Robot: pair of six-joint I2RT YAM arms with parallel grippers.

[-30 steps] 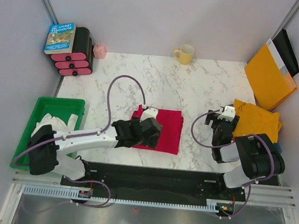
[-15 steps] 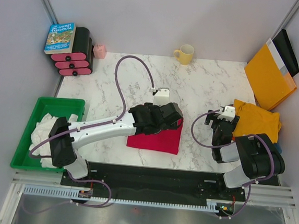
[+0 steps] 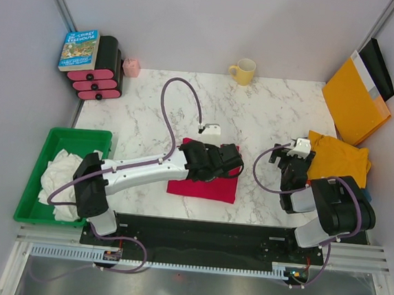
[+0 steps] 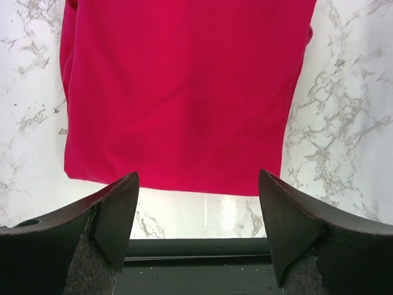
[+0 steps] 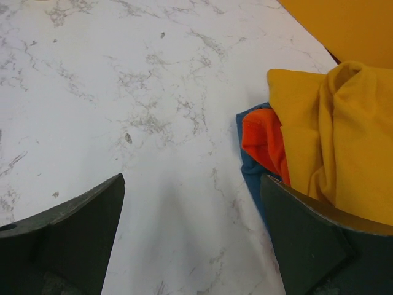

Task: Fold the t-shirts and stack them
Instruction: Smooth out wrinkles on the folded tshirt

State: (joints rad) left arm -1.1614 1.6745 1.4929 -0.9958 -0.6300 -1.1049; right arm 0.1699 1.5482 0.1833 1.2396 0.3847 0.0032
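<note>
A crimson red t-shirt [image 3: 207, 188] lies folded flat on the marble near the front edge, filling the left wrist view [image 4: 184, 92]. My left gripper [image 3: 217, 168] hovers over it, open, with nothing between the jaws [image 4: 198, 175]. My right gripper [image 3: 294, 156] rests open and empty over bare marble [image 5: 191, 181]. Just to its right is a heap of t-shirts: a mustard-yellow one [image 5: 344, 135] on top, with an orange-red one [image 5: 264, 141] and a blue one [image 5: 250, 169] peeking out under it. White t-shirts [image 3: 61, 167] lie crumpled in the green bin [image 3: 81, 134].
At the back left a book [image 3: 79, 49] lies on a black-and-pink stack [image 3: 96, 76], beside a small pink object [image 3: 131, 66]. A yellow mug [image 3: 243, 71] stands at the back. An orange-yellow envelope [image 3: 353, 99] and a black folder [image 3: 380, 67] lean at the right.
My left arm has swung from the red shirt's left part to the right and farther out over it. The shirt lies much as before. The right arm has not moved.
</note>
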